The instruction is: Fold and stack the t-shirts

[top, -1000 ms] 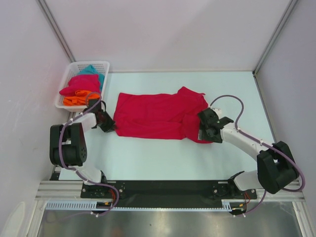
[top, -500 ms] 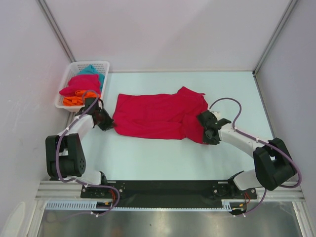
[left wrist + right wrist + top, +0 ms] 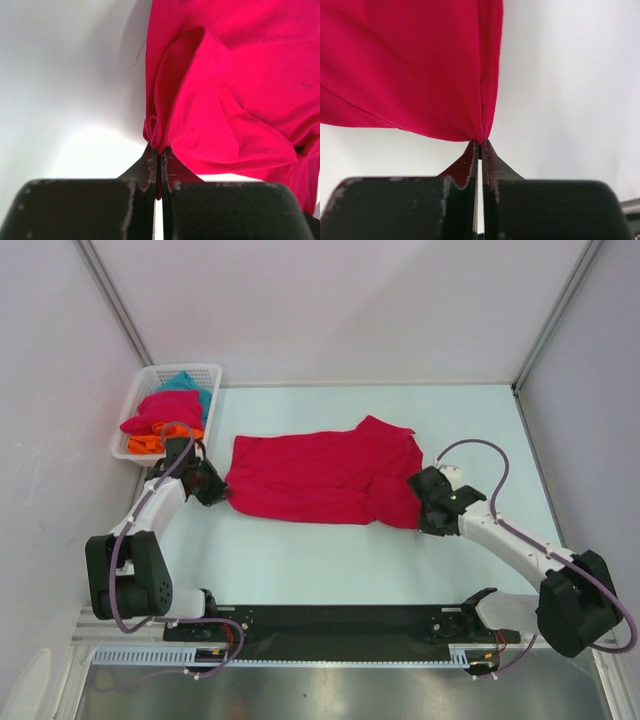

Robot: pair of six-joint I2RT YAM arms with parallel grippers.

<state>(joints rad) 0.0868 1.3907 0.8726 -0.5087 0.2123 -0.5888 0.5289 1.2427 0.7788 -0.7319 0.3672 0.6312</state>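
A crimson-pink t-shirt (image 3: 320, 478) lies spread across the middle of the table, rumpled at its right end. My left gripper (image 3: 222, 494) is shut on the shirt's near left corner; the left wrist view shows the cloth (image 3: 210, 100) pinched between the closed jaws of that gripper (image 3: 159, 152). My right gripper (image 3: 424, 516) is shut on the shirt's near right corner, and in the right wrist view the fabric (image 3: 410, 65) gathers to a point at the gripper (image 3: 480, 145). Further t-shirts, crimson-pink (image 3: 160, 410), orange (image 3: 150, 442) and teal (image 3: 184, 382), are heaped in a basket.
A white mesh basket (image 3: 147, 372) stands at the table's far left, close to my left arm. Walls enclose the table at the back and on both sides. The black base rail (image 3: 340, 622) runs along the near edge.
My right gripper has closed on the shirt's right corner and drawn back slightly toward the near right. The left gripper, still holding its corner, has shifted a little farther from the near edge.
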